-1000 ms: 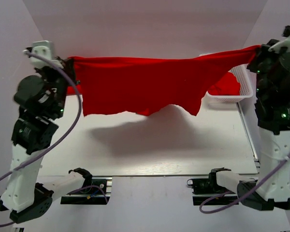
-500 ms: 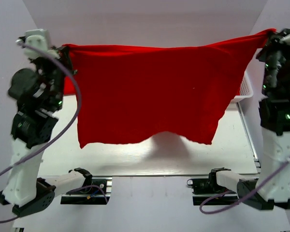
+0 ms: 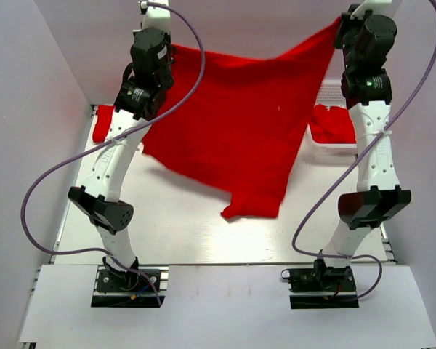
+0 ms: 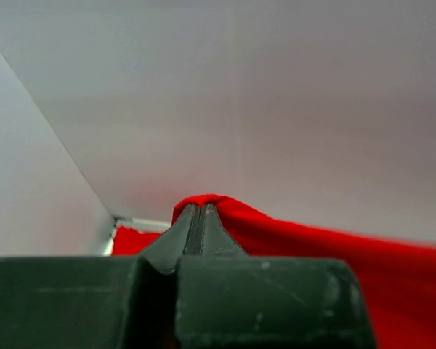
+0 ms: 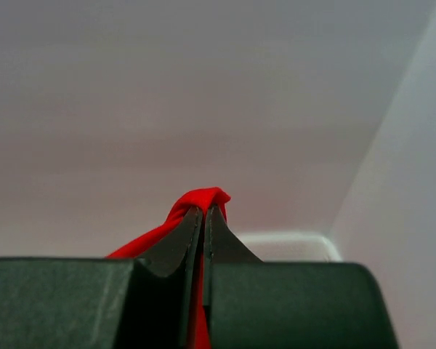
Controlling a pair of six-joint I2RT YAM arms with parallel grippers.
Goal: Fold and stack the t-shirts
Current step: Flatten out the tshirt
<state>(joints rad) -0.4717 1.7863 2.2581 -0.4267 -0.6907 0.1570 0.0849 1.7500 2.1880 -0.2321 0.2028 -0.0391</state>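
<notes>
Arms reach high on both sides of the top view, with one red t-shirt (image 3: 240, 138) strung between them. The left tool (image 4: 201, 218) is clamped tight on a bunched corner of this t-shirt: in its wrist view the two dark fingers (image 4: 180, 231) meet with only a thin seam between them, and a small fold of red cloth wraps over their tips. The right tool (image 5: 203, 218) is likewise pinched closed on the opposite corner, with a little red knot of fabric poking up above its fingertips and a strip of cloth trailing down to the left.

From above, the t-shirt's top edge sags between the two grips. The cloth hangs as a broad sheet that narrows downward to a low corner, right of the middle of the pale surface (image 3: 182, 233). Whether that low corner touches the surface cannot be told.

A second t-shirt (image 3: 102, 123) lies crumpled at the far left edge of the surface, partly hidden behind the left arm. A third t-shirt (image 3: 330, 123) sits heaped inside the white lattice basket (image 3: 333, 91) at the far right, just beside the right arm. Purple cables loop from both arms down to their bases at the near edge.
</notes>
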